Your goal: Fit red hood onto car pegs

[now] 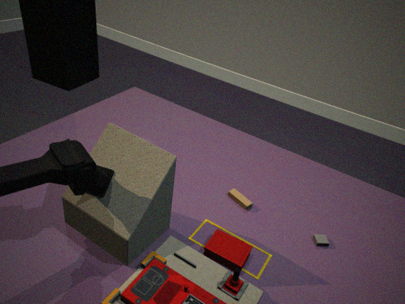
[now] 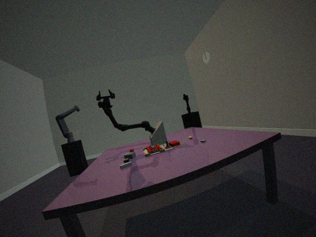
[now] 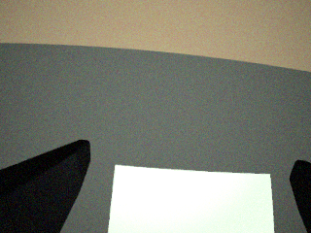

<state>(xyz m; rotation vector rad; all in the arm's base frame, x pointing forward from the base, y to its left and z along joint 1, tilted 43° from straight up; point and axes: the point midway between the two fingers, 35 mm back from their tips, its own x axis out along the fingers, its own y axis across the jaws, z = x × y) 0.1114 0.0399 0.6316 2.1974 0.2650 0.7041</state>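
Note:
The red hood point(image 1: 228, 247) point(image 2: 174, 143) lies roof up on the table, inside a yellow outline point(image 1: 197, 228) beside the car. The red chassis point(image 1: 173, 281) point(image 2: 150, 150) sits in its jig, partly cut off at the bottom of the top view. A short dark peg stands on its deck; the other pegs are too small or out of view. My gripper point(image 2: 104, 91) point(image 3: 193, 161) is open and empty. It points upward, high above the table and far from the hood. The wrist view shows only wall, ceiling and a bright white panel between the fingers.
A big wedge block point(image 1: 130, 163) point(image 2: 159, 135) stands beside the jig, near my arm. A dark post on a red base point(image 1: 233, 284) stands close to the hood. A wooden block point(image 1: 240, 199) and a grey block point(image 1: 321, 240) lie beyond. Grey point(image 2: 130, 155) and white point(image 2: 126, 165) blocks lie left.

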